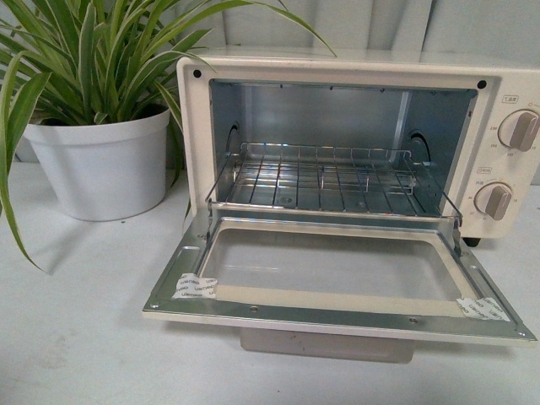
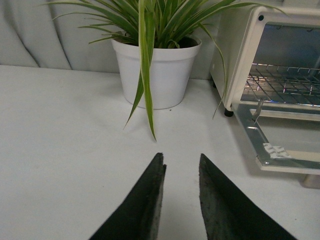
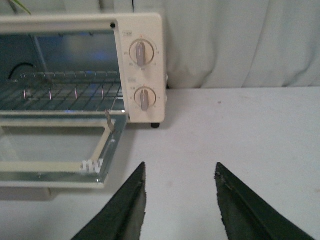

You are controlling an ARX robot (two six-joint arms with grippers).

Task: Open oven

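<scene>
The cream-white oven (image 1: pixel 191 126) stands on the white table with its glass-windowed door (image 1: pixel 337 314) folded down flat toward me. The wire rack (image 1: pixel 321 177) shows inside the metal cavity. Two beige knobs (image 1: pixel 518 130) sit on its right panel. The pale bar handle (image 1: pixel 327 344) shows under the door's front edge. Neither arm shows in the front view. My left gripper (image 2: pixel 181 159) is open and empty above the table, left of the oven (image 2: pixel 235 55). My right gripper (image 3: pixel 180 169) is open and empty, in front of the oven's (image 3: pixel 145 75) knob side.
A white pot (image 1: pixel 101 164) with a long-leaved green plant (image 1: pixel 101 59) stands left of the oven; its leaves hang down near the left gripper's view (image 2: pixel 145 65). A pale curtain (image 3: pixel 240 40) hangs behind the table.
</scene>
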